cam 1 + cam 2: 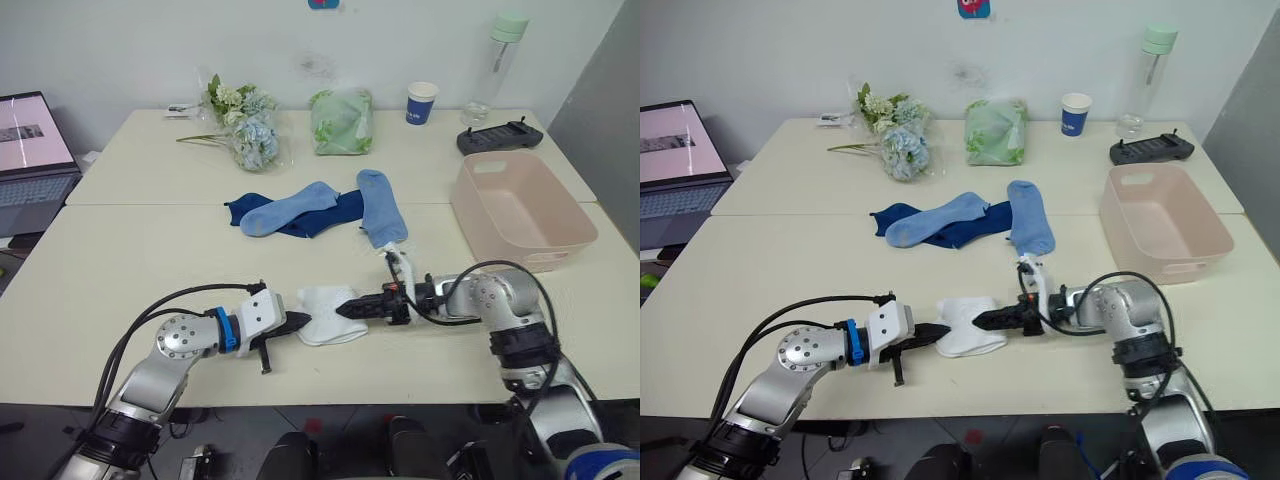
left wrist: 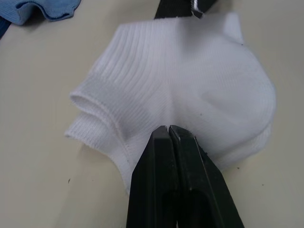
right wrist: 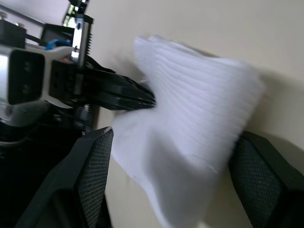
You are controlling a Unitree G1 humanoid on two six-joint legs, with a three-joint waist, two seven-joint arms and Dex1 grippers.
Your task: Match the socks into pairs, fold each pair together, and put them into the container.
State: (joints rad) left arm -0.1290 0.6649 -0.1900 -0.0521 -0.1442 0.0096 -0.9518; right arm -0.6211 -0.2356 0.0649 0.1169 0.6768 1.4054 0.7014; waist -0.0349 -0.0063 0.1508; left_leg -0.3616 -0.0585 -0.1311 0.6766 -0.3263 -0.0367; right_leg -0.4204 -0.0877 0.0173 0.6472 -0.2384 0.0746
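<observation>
lying flat, white socks [image 1: 327,312], cuffs toward the back

White socks [image 1: 328,313]: stacked together as a ribbed, rumpled bundle, cuffs toward the counter's back, lying near the front edge of the counter [image 1: 120,270], about midway along it. Light blue socks: one [image 1: 287,209] flat and slanted, resting across the dark navy socks [image 1: 318,214] near the counter's middle; the other [image 1: 380,207] flat, running front to back, just beside them on the right. Pale pink container [image 1: 565,228]: upright, open and empty, close to the right edge.
</observation>
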